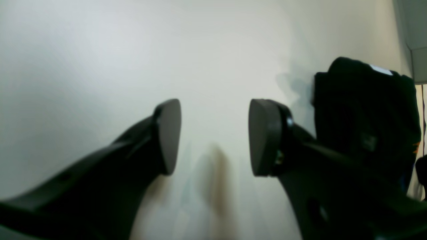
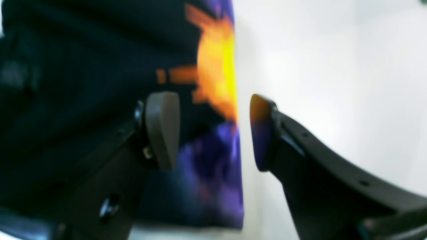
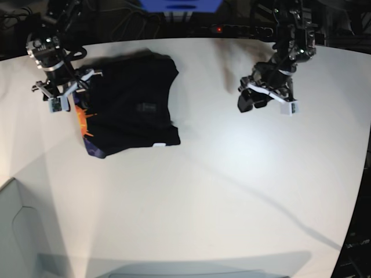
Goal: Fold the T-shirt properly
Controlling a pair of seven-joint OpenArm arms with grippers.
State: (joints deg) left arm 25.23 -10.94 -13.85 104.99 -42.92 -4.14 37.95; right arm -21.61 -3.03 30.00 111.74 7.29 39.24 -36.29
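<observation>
One T-shirt (image 3: 130,104) lies folded in a black bundle on the white table (image 3: 232,191), at its far left part, orange-and-purple print (image 2: 217,83) showing along one edge. The right tool (image 2: 213,133) hangs over that printed edge, jaws apart, gripping nothing. The left tool (image 1: 213,136), well apart from the cloth, gapes wide above bare table, empty.

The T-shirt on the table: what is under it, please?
Under the folded T-shirt only the white table shows, around its edges. An orange-and-purple print peeks from its lower layer near the open right gripper. Anything beneath the cloth is covered.
</observation>
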